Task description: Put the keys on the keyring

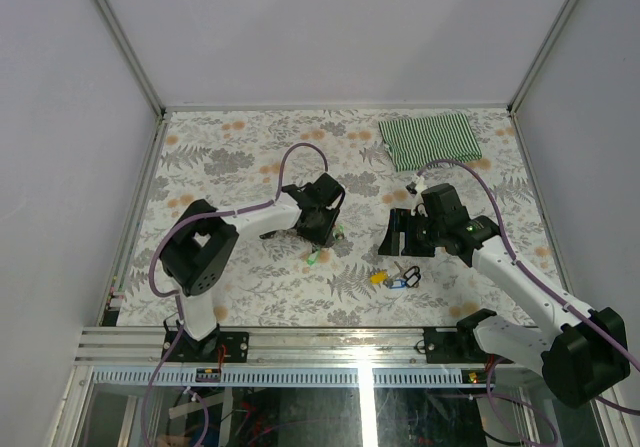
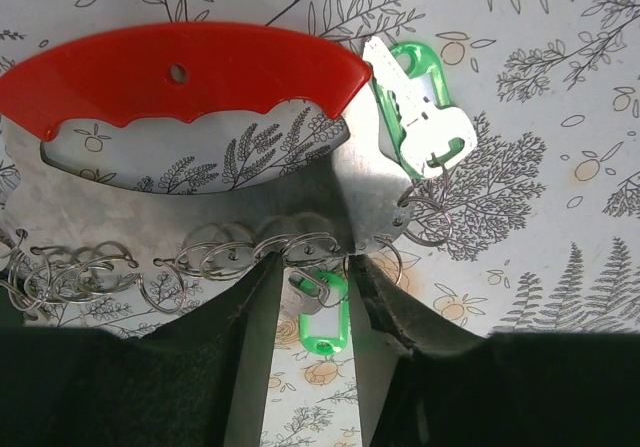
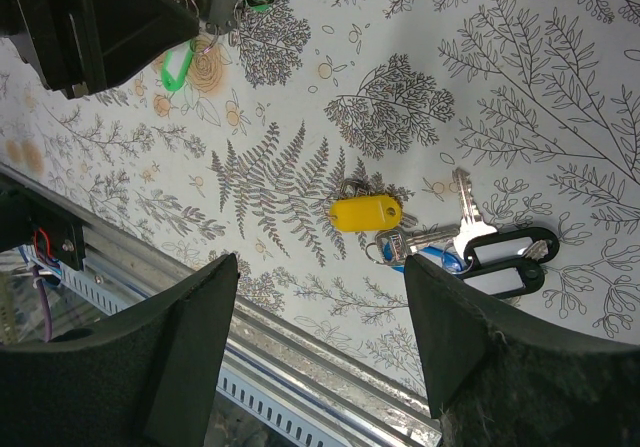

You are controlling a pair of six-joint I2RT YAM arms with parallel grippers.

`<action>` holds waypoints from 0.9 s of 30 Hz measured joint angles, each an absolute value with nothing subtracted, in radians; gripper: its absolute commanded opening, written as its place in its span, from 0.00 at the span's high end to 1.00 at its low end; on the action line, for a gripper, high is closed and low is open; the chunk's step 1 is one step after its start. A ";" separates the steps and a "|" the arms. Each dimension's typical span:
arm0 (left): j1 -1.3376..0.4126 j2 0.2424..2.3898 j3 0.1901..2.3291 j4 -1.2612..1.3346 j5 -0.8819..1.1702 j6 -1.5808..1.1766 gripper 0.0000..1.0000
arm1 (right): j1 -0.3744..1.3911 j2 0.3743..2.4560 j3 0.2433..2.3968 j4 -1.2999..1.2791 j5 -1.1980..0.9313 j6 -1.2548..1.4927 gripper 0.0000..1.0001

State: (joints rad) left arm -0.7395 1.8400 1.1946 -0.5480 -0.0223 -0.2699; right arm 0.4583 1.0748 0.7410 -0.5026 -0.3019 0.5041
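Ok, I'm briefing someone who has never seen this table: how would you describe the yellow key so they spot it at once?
On the floral tablecloth, look between the right gripper and the front rail, where a few keys lie together. The yellow key is at their left end; its neighbours are a blue tag and a black-framed tag.

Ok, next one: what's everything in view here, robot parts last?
keyring: one, red clip with silver rings, under the left jaws
green-tagged keys: two, green, at the keyring's rings
loose keys: one bunch, yellow, blue and black tags, near the front edge below the right jaws
cloth: one, green-and-white striped, far right corner
table cover: one, floral print, under everything
left arm: one, white and black, jaws partly open over the keyring
right arm: one, white and black, jaws open
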 measured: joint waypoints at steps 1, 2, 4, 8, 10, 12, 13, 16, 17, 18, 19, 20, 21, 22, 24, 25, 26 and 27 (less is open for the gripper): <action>-0.739 1.842 1.195 -0.548 -0.022 -0.270 0.61 | 0.458 1.075 0.741 -0.503 -0.302 0.504 0.26; -0.739 1.844 1.195 -0.548 -0.022 -0.268 0.60 | 0.458 1.075 0.741 -0.503 -0.303 0.504 0.26; -0.740 1.848 1.195 -0.548 -0.022 -0.267 0.58 | 0.458 1.077 0.741 -0.503 -0.307 0.503 0.26; -0.740 1.849 1.195 -0.548 -0.023 -0.267 0.58 | 0.458 1.080 0.741 -0.503 -0.308 0.500 0.26; -0.740 1.849 1.195 -0.548 -0.023 -0.267 0.58 | 0.458 1.080 0.741 -0.503 -0.308 0.498 0.26; -0.740 1.849 1.195 -0.548 -0.023 -0.267 0.59 | 0.458 1.080 0.741 -0.503 -0.308 0.498 0.26; -0.740 1.849 1.195 -0.548 -0.022 -0.267 0.61 | 0.458 1.080 0.741 -0.503 -0.308 0.498 0.26; -0.740 1.849 1.195 -0.548 -0.022 -0.267 0.63 | 0.458 1.080 0.741 -0.503 -0.308 0.497 0.26; -0.740 1.849 1.195 -0.548 -0.020 -0.267 0.63 | 0.458 1.080 0.741 -0.503 -0.308 0.497 0.26; -0.740 1.849 1.195 -0.548 -0.018 -0.267 0.63 | 0.458 1.080 0.741 -0.503 -0.308 0.497 0.26; -0.740 1.849 1.195 -0.548 -0.017 -0.267 0.63 | 0.458 1.080 0.741 -0.503 -0.308 0.497 0.26; -0.741 1.849 1.195 -0.547 -0.016 -0.267 0.63 | 0.458 1.080 0.741 -0.503 -0.308 0.497 0.26; -0.742 1.848 1.195 -0.547 -0.015 -0.267 0.63 | 0.458 1.080 0.741 -0.503 -0.308 0.497 0.26; -0.743 1.847 1.195 -0.547 -0.016 -0.267 0.63 | 0.458 1.080 0.741 -0.503 -0.308 0.497 0.26; -0.747 1.839 1.195 -0.547 -0.016 -0.266 0.63 | 0.459 1.080 0.741 -0.503 -0.308 0.497 0.26; -0.750 1.834 1.195 -0.546 -0.016 -0.266 0.63 | 0.459 1.080 0.741 -0.503 -0.308 0.497 0.26; -0.752 1.830 1.195 -0.546 -0.017 -0.266 0.63 | 0.459 1.080 0.741 -0.503 -0.309 0.497 0.26; -0.753 1.826 1.195 -0.546 -0.017 -0.266 0.63 | 0.459 1.080 0.741 -0.503 -0.309 0.497 0.26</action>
State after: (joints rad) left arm -0.7532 1.8263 1.1946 -0.5461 -0.0170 -0.2657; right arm 0.4587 1.0801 0.7410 -0.5026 -0.3088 0.4973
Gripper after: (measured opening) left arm 0.374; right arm 0.742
